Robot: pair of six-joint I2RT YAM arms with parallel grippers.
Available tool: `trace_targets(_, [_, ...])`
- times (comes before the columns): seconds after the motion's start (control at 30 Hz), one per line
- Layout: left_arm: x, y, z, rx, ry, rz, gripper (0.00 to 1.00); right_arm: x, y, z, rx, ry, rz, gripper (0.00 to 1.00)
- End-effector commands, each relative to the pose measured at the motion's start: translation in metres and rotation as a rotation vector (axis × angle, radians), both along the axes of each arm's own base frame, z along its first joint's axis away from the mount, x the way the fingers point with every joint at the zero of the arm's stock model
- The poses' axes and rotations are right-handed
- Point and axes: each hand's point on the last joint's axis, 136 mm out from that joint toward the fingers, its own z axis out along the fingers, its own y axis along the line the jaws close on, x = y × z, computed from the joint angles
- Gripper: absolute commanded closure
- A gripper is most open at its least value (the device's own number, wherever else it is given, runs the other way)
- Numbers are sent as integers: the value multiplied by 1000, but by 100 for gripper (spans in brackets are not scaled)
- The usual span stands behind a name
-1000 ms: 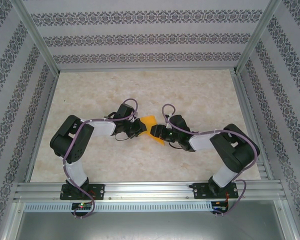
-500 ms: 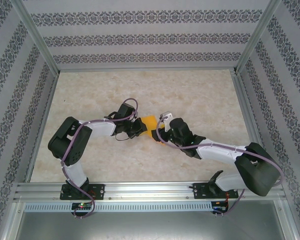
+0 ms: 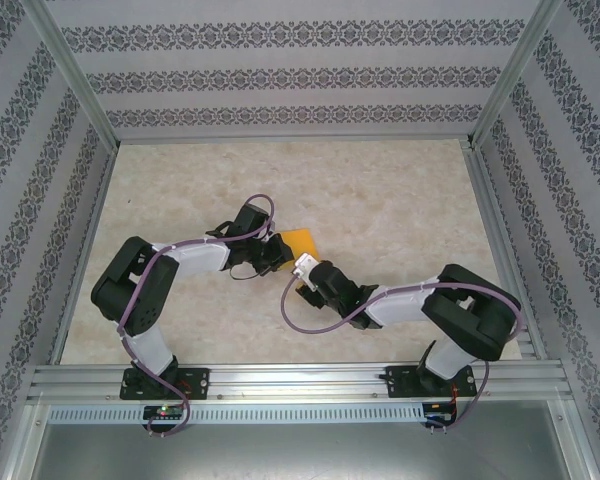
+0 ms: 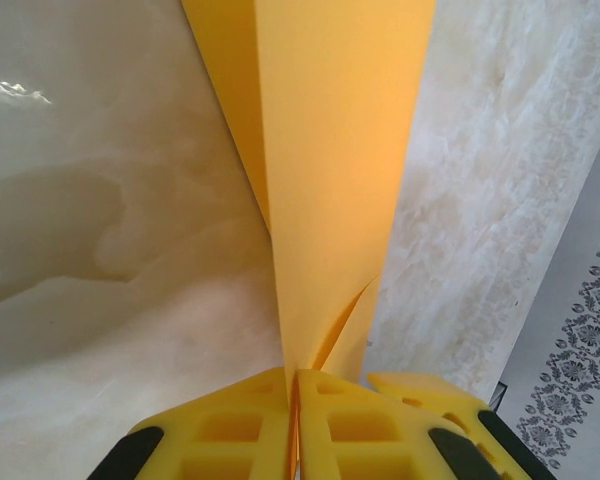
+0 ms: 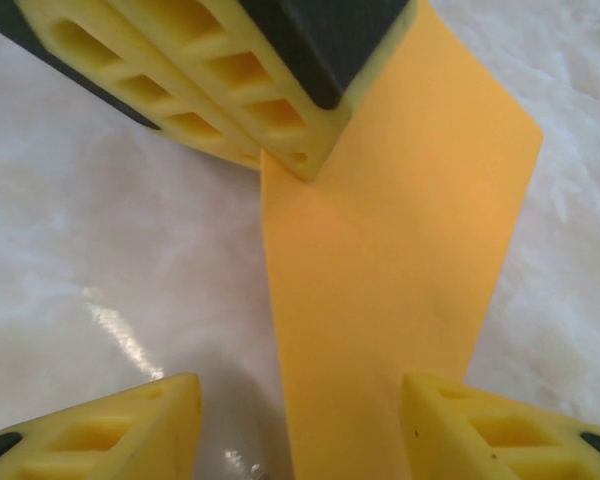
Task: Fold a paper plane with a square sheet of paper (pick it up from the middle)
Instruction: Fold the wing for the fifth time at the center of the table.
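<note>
**Orange paper [image 5: 400,280] pinched on the left, right jaws open around it**

Folded lengthwise, it sits mid-counter [image 3: 400,200] between the arms. Your left jaws clamp one end; your right jaws stand half open, straddling the strip and gripping nothing. Centre them over the crease, close squarely, and hold the left pinch firm so the layers don't slide.

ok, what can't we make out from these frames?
Top external: thin orange paper sheet partly hidden by the right arm's wrist; creases too small to count.
Left wrist: sheet's far end cut off by the top edge, beyond the shut left claw.
Right wrist: sheet's near end cut off by the bottom edge, between the fingers of the open right claw; contact with them unclear.
</note>
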Motion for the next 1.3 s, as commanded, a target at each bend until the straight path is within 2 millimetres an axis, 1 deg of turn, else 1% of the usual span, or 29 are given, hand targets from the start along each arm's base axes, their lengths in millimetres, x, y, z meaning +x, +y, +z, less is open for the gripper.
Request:
trace_targets(0.0, [1,-4,15,-1,-21,4,89,17,15,21,10,-133,14,47])
trace_targets(0.2, [2,-2,17,6,-22,17,89,19,21,14,0,-178,60,52])
trace_targets(0.3, [3,-2,18,8,-22,19,89,23,22,12,-10,-198,60,57])
trace_targets(0.43, [2,-2,19,8,-21,19,89,25,22,6,-28,-201,62,64])
trace_targets(0.5, [3,-1,19,9,-19,20,89,26,20,4,-29,-201,56,65])
trace_targets(0.6, [3,-2,20,7,-18,22,89,27,18,3,-22,-201,49,68])
trace_targets(0.7, [3,-1,20,16,-15,13,89,27,19,3,-9,-195,51,74])
trace_targets(0.8, [7,1,24,18,-23,13,88,26,18,2,5,-180,52,81])
trace_targets(0.9, [12,7,31,21,-35,21,83,26,17,3,31,-164,47,87])
trace_targets(1.0, [19,16,37,27,-47,33,72,24,18,7,80,-129,45,92])
trace_targets(1.1, [27,30,46,33,-69,53,61,22,18,14,156,-77,41,96])
trace_targets(1.27, [37,51,74,98,-156,37,47,14,21,22,288,34,34,98])
